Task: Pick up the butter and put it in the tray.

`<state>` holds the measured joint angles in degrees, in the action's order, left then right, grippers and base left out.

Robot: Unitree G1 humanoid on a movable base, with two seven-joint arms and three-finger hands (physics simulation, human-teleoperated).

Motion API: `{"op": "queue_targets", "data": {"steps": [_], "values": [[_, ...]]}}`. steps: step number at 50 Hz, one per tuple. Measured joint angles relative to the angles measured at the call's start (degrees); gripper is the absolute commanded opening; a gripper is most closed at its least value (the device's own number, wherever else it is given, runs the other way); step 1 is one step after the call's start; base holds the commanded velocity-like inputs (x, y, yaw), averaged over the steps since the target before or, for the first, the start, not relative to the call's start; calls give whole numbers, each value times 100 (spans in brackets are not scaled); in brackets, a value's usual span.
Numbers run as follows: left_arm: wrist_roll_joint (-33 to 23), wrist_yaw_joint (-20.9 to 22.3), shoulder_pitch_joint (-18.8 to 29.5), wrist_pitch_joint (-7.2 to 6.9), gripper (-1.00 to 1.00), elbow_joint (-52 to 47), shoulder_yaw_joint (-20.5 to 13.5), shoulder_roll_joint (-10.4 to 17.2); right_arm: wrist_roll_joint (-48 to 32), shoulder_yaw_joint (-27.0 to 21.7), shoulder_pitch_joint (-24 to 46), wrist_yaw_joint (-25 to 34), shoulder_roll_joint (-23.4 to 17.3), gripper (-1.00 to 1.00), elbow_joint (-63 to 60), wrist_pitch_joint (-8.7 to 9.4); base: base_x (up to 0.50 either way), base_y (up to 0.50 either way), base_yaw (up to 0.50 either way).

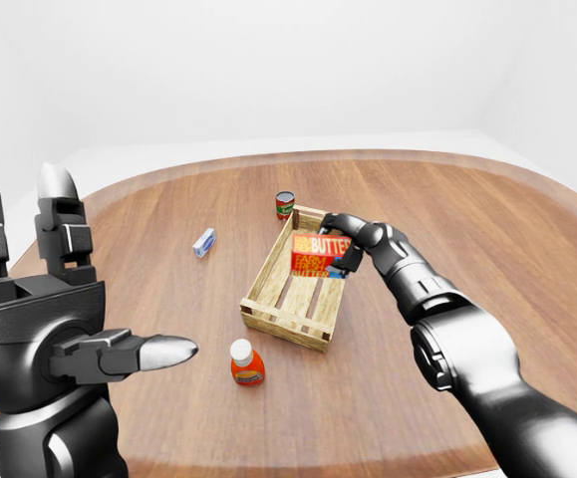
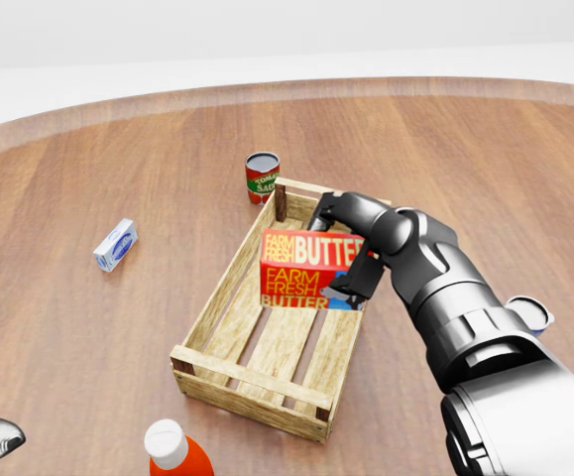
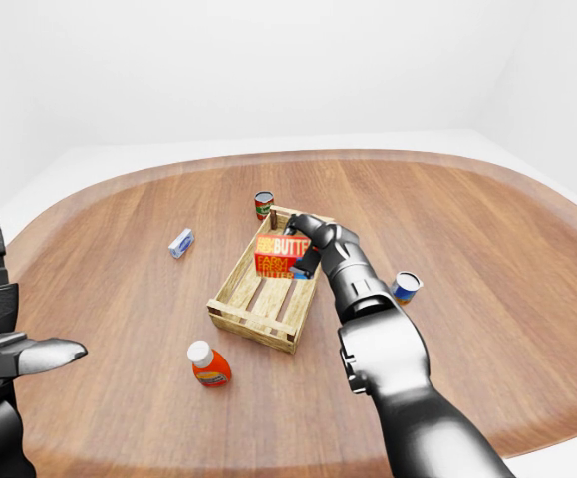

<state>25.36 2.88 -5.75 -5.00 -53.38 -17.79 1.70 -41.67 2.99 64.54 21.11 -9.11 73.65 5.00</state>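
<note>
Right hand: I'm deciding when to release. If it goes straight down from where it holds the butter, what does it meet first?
Probably the slatted floor of the tray: the right hand holds the butter over its middle. Height is unclear.
</note>
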Motion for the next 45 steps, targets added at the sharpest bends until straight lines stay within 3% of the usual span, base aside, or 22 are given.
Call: {"op": "queue_targets", "data": {"steps": [24,45], "values": [[119,-56,63,0,100,-30,-87,37,376,-125,143,-303,268,-100,396,0,0,0,0],[252,-111,119,0,100,-31,-181,87,535,-215,-215,-531,478,-100,528,0,0,0,0]]}}
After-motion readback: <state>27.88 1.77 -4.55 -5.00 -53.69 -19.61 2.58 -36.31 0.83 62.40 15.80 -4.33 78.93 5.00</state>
